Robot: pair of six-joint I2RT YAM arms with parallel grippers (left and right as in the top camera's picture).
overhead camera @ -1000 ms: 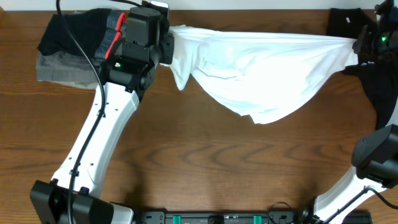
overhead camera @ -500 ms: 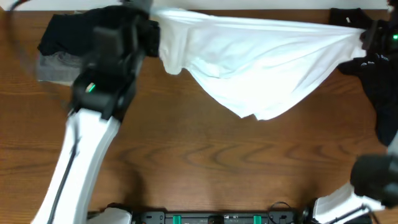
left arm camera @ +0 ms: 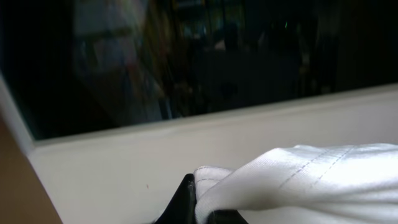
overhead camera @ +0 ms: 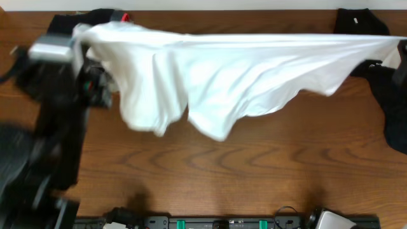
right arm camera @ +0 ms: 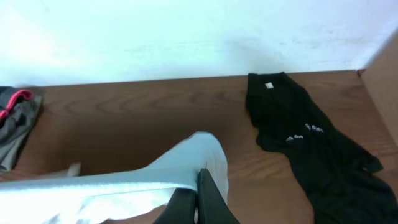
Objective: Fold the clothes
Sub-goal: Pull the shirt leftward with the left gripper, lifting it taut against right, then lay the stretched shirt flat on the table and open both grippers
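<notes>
A wide wooden table (overhead camera: 203, 181) is lying beneath a white T-shirt (overhead camera: 241, 76). The shirt is hanging in the air above the far half of the table, stretched in a long band between the two arms, with its loose lower folds drooping toward the wood.

The top edge is looking taut, so pulling the arms wider apart would likely be tugging a corner out of one pinch and dropping the shirt in a heap. The hanging folds are bunching unevenly, so laying it down like this could be trapping creases. A black garment (overhead camera: 389, 102) is lying under the right end, and the shirt might be dragging across it.

The left gripper (left arm camera: 202, 210) is pinching a rolled edge of the shirt, fingers closed tight on it. The right gripper (right arm camera: 198, 200) is clamping a thin fold at the other end, its dark fingers narrow.

The table is showing smooth brown grain. The shirt is looking like soft, matte cotton with a stitched seam. The black garment is lying limp and flat, carrying tiny white lettering. A dark pile (overhead camera: 95, 14) is sitting crumpled at the far left corner.
</notes>
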